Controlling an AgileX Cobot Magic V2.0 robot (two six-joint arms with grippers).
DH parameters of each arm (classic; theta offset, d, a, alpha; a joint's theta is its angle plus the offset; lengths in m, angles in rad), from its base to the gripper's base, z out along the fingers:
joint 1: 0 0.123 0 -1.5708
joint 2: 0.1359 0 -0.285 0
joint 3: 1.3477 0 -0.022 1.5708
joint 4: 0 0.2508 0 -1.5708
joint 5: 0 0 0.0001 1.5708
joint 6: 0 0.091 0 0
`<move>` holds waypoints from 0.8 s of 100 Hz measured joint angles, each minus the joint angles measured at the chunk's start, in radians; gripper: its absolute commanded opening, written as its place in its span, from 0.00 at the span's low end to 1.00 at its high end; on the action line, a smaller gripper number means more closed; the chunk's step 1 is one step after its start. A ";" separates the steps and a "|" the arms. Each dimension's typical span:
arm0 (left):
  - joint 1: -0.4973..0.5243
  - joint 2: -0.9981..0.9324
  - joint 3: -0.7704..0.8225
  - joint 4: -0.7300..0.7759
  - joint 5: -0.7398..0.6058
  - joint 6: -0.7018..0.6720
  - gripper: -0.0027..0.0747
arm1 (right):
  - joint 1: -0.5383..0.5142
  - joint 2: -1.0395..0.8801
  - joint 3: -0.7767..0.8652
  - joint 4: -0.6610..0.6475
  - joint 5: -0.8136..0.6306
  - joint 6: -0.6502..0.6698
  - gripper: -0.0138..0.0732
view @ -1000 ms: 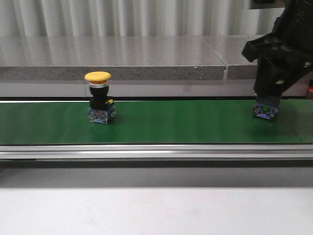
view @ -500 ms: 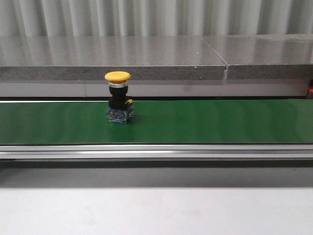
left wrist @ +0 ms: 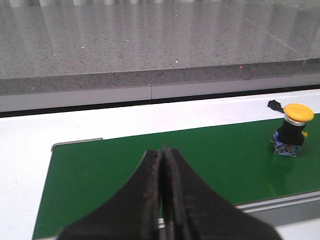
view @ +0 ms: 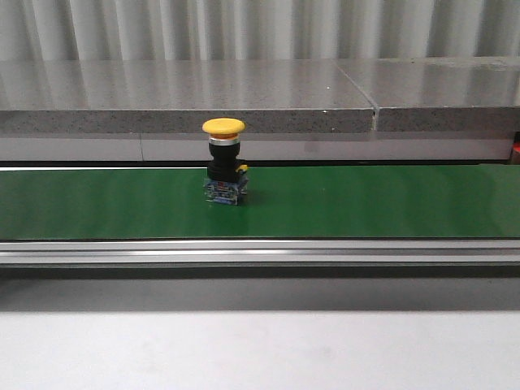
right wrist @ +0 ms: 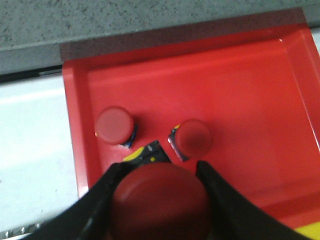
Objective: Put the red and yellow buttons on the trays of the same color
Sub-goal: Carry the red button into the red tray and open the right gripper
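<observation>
In the right wrist view, the right end effector (right wrist: 159,200) is clamped on a red button (right wrist: 160,202), its two fingers pressed against either side of the round cap. Beyond it lies the red tray (right wrist: 250,90), holding two more red buttons (right wrist: 115,125) (right wrist: 194,138) that sit close together but apart (a yellow strip shows at the picture's lower corner; what it belongs to cannot be told).

In the left wrist view, the left end effector (left wrist: 161,190) has its fingers pressed together with nothing between them, hanging over the green belt (left wrist: 125,165). Farther along the belt, the yellow button (view: 223,162) stands upright on its black body and blue base. Past the belt runs the grey speckled desk (view: 203,97), with a ribbed wall behind.
</observation>
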 measured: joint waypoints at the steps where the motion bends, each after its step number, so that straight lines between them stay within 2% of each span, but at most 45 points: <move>1: 0.000 0.000 0.000 0.000 0.000 0.000 0.01 | 0.000 0.014 -0.007 0.000 0.000 0.000 0.33; 23: 0.000 0.000 0.000 0.000 0.000 0.000 0.01 | 0.000 0.229 -0.235 0.000 -0.001 -0.006 0.33; 44: 0.000 0.000 0.000 0.000 0.000 0.000 0.01 | 0.000 0.381 -0.382 0.000 0.036 -0.006 0.33; 80: 0.000 0.000 0.000 0.000 0.000 0.000 0.01 | 0.000 0.476 -0.411 -0.008 0.014 -0.008 0.33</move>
